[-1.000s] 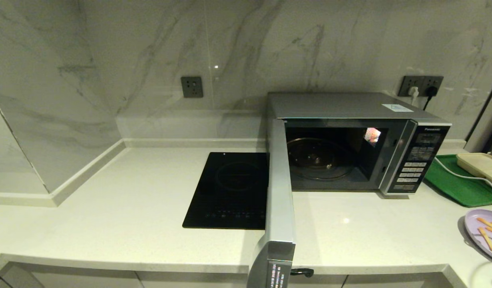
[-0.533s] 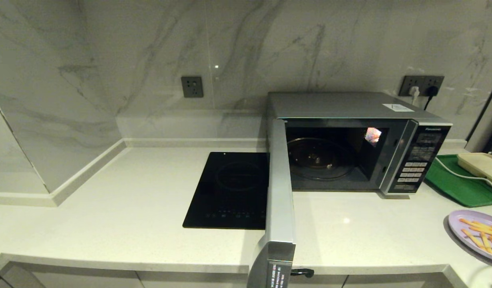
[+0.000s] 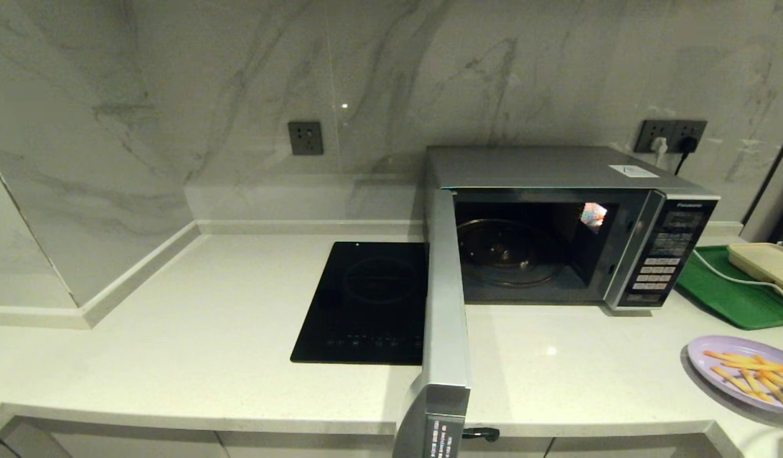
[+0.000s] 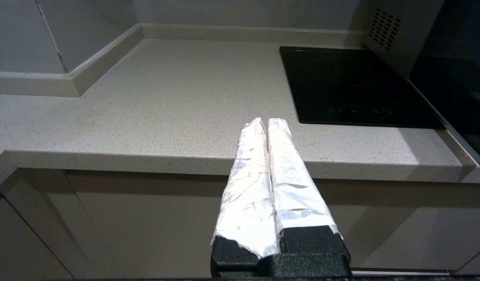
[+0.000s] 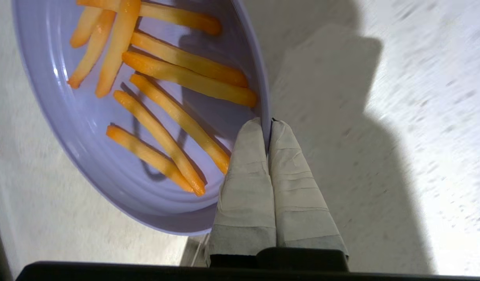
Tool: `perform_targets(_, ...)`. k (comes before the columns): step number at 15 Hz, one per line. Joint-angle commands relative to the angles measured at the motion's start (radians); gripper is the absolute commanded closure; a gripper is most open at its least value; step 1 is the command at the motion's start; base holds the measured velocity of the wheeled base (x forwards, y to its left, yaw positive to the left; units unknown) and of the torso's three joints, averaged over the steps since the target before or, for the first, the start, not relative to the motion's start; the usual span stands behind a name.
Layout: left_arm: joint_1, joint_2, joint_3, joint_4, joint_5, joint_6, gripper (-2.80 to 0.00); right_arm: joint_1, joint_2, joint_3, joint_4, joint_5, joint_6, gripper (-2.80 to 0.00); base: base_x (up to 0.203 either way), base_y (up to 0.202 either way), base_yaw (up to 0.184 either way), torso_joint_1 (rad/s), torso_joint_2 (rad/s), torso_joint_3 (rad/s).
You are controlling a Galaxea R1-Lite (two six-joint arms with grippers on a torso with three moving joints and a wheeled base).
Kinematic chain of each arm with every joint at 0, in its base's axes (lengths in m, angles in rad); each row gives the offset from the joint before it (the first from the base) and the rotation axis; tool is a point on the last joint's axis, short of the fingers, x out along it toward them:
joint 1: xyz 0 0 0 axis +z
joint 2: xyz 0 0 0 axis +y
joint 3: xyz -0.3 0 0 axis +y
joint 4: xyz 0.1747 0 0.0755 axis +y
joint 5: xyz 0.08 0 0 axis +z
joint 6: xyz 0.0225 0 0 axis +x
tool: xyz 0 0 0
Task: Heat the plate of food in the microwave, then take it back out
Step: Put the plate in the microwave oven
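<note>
Right gripper (image 5: 268, 124) pinches rim of plate of food (image 3: 741, 371), right of open microwave (image 3: 569, 222); left gripper (image 4: 267, 123) pressed together, parked near counter edge

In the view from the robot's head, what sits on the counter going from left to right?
Black induction hob → open microwave door → microwave with its button panel → green tray → plate of food, at the right edge.
</note>
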Motion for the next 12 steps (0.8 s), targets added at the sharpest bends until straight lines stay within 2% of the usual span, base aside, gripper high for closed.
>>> perform_targets(1,0.000,0.000,0.000,0.000,0.000,0.000,0.00,0.036,-0.064,0.034,0.005,0.049,0.004,0.00,0.000,0.000,0.000,0.000,0.00,0.000)
perform_targets(5,0.000,-0.001,0.000,0.000,0.000,0.000,0.00,0.110,-0.128,0.101,0.005,0.119,0.003,0.00,0.000,0.000,0.000,0.000,0.00,0.000)
perform_targets(8,0.000,-0.001,0.000,0.000,0.000,0.000,0.00,0.191,-0.182,0.146,0.005,0.132,0.003,0.00,0.000,0.000,0.000,0.000,0.00,0.000)
perform_targets(12,0.000,-0.001,-0.001,0.000,0.000,0.000,0.00,0.365,-0.238,0.205,0.004,0.130,0.027,0.00,0.000,0.000,0.000,0.000,0.00,0.000)
